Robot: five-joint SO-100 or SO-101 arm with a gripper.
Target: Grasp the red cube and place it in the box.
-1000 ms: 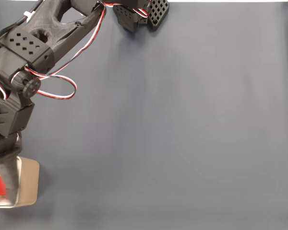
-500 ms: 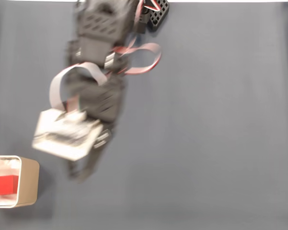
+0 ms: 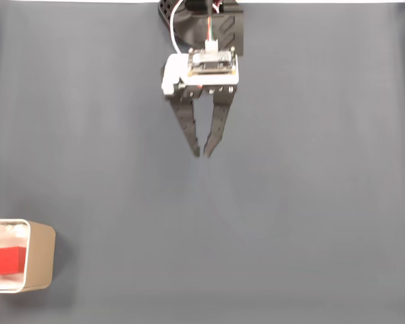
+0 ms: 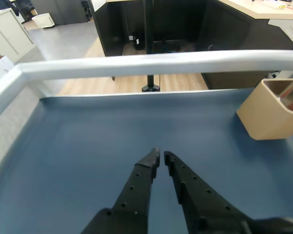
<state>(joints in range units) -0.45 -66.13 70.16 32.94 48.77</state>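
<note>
Arm swung back from the box [image 3: 42, 253] to the top middle, gripper [image 3: 202, 152] nearly closed and empty, red cube [image 3: 7, 260] inside the box

A blue-grey tabletop [image 4: 78, 141] with a pale raised rim [image 4: 151, 62] lay before dark desks [image 4: 185, 24], a wood-look floor [image 4: 132, 84] and a white cabinet [image 4: 7, 31] at upper left.
</note>
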